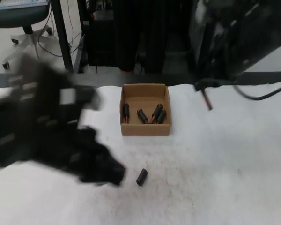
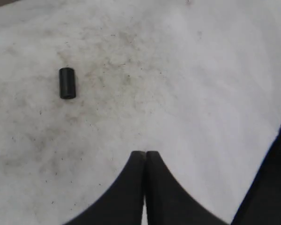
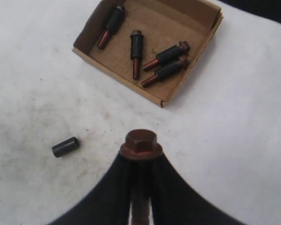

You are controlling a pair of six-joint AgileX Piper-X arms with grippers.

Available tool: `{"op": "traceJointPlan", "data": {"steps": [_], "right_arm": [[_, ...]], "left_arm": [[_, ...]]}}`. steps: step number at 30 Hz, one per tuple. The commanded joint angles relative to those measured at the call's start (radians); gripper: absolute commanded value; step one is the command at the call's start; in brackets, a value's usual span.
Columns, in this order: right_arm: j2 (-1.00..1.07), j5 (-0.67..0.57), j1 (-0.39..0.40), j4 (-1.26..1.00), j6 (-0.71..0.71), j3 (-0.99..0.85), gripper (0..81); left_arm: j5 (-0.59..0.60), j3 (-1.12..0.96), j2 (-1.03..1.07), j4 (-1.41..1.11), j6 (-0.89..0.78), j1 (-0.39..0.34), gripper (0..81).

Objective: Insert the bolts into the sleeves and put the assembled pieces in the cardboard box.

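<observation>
Our right gripper clamps a bolt, and our left gripper, pinched together empty, is probably the blur at nine o'clock of the sleeve lying six o'clock from the cardboard box, so we should grasp it mid-body, bore clear.

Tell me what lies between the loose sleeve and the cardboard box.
Nothing: only bare white bench cover between sleeve and box, per the high view.
</observation>
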Motion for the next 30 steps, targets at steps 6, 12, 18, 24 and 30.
{"op": "traceJointPlan", "data": {"steps": [6, 12, 18, 24, 30], "right_arm": [[-0.034, -0.011, -0.026, 0.070, -0.012, -0.007, 0.8], [-0.040, -0.011, -0.111, 0.114, -0.012, -0.004, 0.8], [-0.043, -0.018, -0.196, 0.131, -0.069, 0.017, 0.8], [-0.048, -0.083, -0.227, 0.131, -0.080, 0.038, 0.8], [-0.048, -0.126, -0.227, 0.131, -0.080, 0.065, 0.8]], "left_arm": [[-0.150, -0.269, 0.321, 0.052, 0.024, -0.096, 0.1], [-0.166, -0.433, 0.469, 0.158, 0.106, -0.096, 35.4], [-0.340, -0.510, 0.531, 0.238, 0.095, -0.107, 52.0], [-0.360, -0.541, 0.600, 0.382, 0.104, -0.120, 49.3], [-0.421, -0.541, 0.673, 0.431, 0.106, -0.154, 49.3]]}}
